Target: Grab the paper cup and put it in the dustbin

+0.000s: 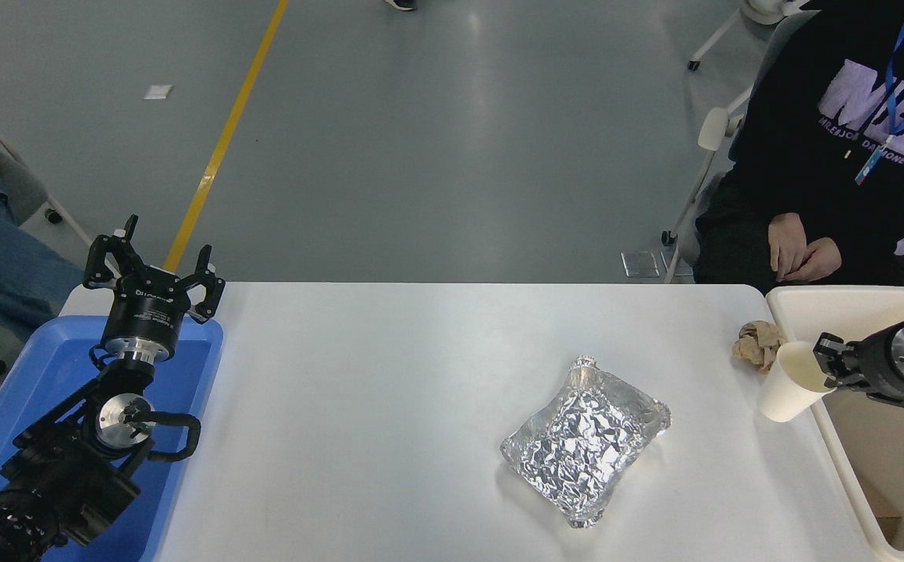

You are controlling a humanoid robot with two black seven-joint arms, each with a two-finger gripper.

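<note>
The cream paper cup [791, 382] hangs tilted at the table's right side, its rim end pinched by my right gripper [825, 367], which comes in from the right edge and is shut on it. The cup sits just left of the cream-beige dustbin [842, 300], over its left rim. Inside the dustbin the right arm's wrist covers part of the wall. My left gripper [154, 269] is parked at the lower left above the blue tray, fingers spread open.
A crinkled silver foil packet [586, 439] lies right of the table's middle. A crumpled brown paper ball [758, 343] rests beside the dustbin's far-left corner. The blue tray [62, 367] sits at the left. A seated person's hands [802, 256] are beyond the far right edge.
</note>
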